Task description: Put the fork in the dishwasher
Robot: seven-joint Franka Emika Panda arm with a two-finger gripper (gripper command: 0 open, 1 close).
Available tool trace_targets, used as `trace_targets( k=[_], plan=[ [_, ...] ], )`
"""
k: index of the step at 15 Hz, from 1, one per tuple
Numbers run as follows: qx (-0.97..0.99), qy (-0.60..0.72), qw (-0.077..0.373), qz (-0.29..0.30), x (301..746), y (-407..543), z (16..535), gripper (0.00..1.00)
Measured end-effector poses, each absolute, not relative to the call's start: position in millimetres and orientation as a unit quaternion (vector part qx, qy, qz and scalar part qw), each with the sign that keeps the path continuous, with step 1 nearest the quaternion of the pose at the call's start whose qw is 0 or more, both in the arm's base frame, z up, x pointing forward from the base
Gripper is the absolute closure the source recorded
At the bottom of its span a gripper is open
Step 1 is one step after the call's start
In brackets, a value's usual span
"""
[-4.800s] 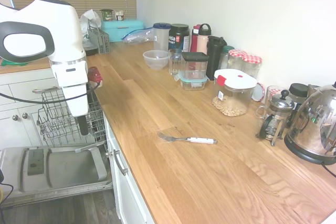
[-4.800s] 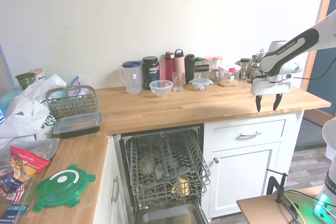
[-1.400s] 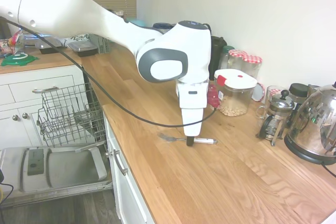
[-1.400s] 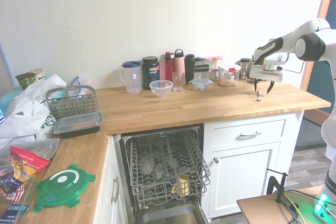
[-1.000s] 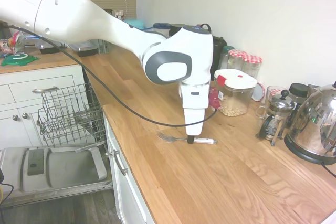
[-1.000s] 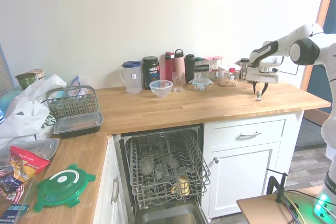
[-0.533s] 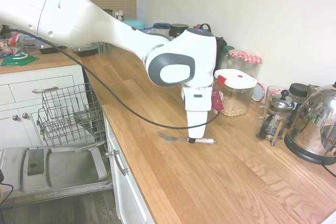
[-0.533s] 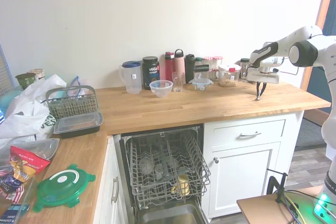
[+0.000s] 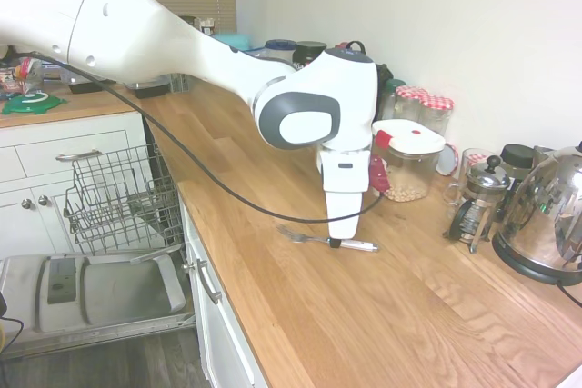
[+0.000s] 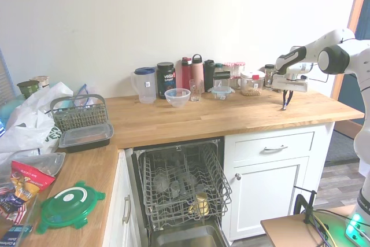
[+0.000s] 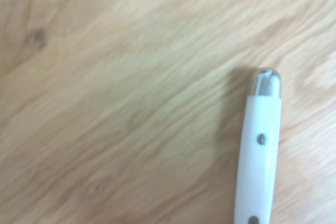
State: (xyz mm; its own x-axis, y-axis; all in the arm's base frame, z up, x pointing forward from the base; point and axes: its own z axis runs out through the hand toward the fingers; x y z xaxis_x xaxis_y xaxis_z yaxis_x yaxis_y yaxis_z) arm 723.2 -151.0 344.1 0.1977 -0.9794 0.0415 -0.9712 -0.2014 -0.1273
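The gripper (image 9: 335, 243), seemingly clenched on the fork (image 9: 356, 244) at the bench (image 9: 300, 306), may let that slim handle slip when lifting.

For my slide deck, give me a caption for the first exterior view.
Franka gripper lowered onto the white-handled fork on a wooden countertop, dishwasher open beside it.

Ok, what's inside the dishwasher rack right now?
The dishwasher rack holds a few pieces of what looks like glassware plus a yellowish item near its front. No fork there: it lies on the countertop at the gripper. Lower levels are hidden.
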Motion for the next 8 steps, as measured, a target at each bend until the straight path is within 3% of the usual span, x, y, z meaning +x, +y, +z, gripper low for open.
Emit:
trace_targets(
  k=[3, 8],
  plan=[
    [-0.773, 0.627, 0.046, -0.091, 702.5, -166.2, 371.7, 1.00],
    [-0.786, 0.598, 0.054, -0.145, 636.4, -178.0, 459.8, 1.00]
  ],
)
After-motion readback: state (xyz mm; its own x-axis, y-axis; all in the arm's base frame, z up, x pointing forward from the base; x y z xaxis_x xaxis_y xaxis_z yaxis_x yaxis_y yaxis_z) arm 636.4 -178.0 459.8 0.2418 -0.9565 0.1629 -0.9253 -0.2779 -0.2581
